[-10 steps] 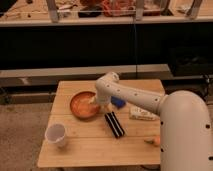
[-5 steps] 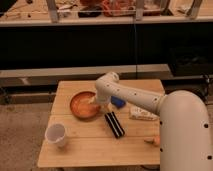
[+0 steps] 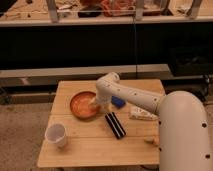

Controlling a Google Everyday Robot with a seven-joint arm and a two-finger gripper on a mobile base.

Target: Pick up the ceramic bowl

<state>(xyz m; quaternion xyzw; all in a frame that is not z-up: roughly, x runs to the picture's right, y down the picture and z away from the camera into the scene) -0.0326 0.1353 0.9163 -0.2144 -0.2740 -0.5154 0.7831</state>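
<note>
Wooden counter point(image 3: 90, 145), centre frame: my gripper point(image 3: 95, 105) sits at the ceramic bowl point(image 3: 80, 104)'s right rim; it does not grip it yet, and the bowl is not yet lifted.

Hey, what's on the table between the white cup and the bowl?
Nothing: only bare tabletop between cup and bowl, in the camera view. The gripper is at the bowl's rim, picture right.

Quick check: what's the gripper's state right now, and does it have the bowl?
Gripper: down at the right side of the ceramic bowl on the table; mostly open, not yet holding it; whether it is starting to close cannot be told.
</note>
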